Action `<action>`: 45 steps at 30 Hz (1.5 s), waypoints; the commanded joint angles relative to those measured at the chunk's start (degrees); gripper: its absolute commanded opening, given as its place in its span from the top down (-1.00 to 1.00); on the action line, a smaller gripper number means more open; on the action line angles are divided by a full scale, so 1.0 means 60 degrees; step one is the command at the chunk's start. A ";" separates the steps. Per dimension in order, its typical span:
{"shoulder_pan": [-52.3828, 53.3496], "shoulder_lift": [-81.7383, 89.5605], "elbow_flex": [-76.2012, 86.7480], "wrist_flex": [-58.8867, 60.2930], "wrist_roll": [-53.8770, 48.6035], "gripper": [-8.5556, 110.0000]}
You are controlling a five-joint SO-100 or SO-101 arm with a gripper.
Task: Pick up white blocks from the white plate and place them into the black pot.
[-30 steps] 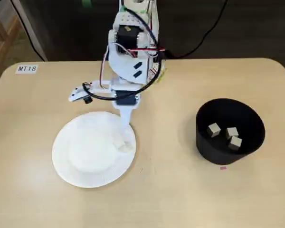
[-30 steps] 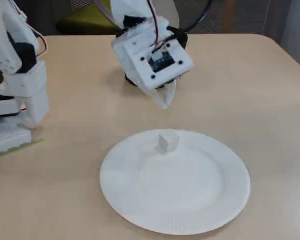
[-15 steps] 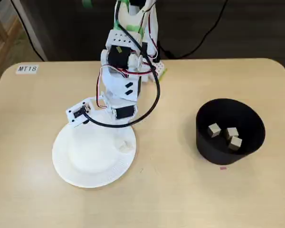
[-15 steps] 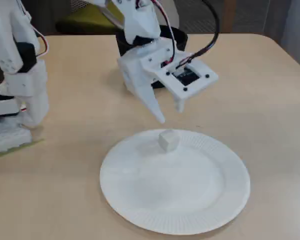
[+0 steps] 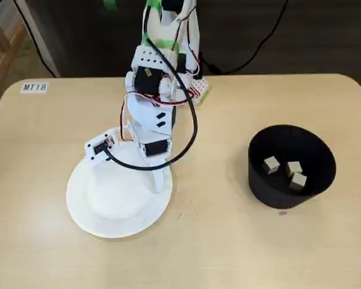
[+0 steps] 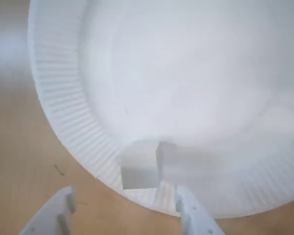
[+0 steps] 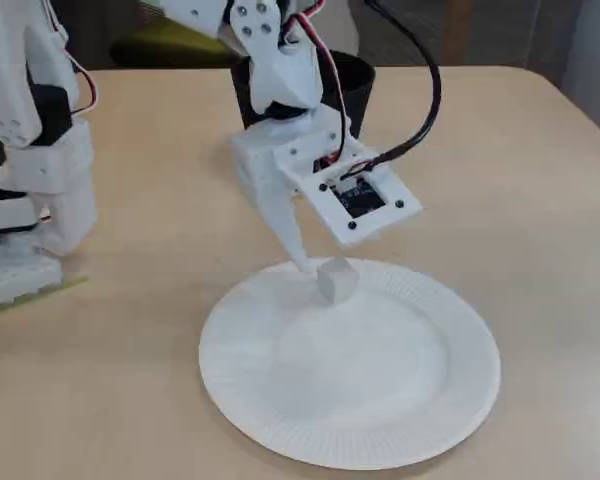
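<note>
Gripper (image 6: 125, 208) has dropped to the plate (image 7: 400, 420) rim, fingers spread wide beside the last block (image 6: 139, 164); not yet grasped. Three blocks (image 5: 283, 170) sit in the pot (image 5: 259, 180).

Pale wooden table (image 5: 60, 253) with rounded corners, small white label (image 5: 34, 87) at its far left corner, dark floor behind, black cables (image 5: 253, 45) trailing off, even light

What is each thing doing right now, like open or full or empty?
Gripper: open, low over the plate's edge, holding nothing.
Block on plate: loose, resting by the rim, just ahead of the fingertips.
Plate: flat on the table, only one block on it.
Pot: upright, three blocks inside.
</note>
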 commanded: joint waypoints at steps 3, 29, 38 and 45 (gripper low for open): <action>0.0088 -0.0337 -0.0601 0.0088 -0.0132 0.36; -0.0278 0.2417 0.1216 -0.3970 0.1201 0.90; -0.1611 0.5610 0.2490 -0.7500 0.4541 0.90; -0.4219 0.6064 0.1655 -0.5977 0.6138 0.90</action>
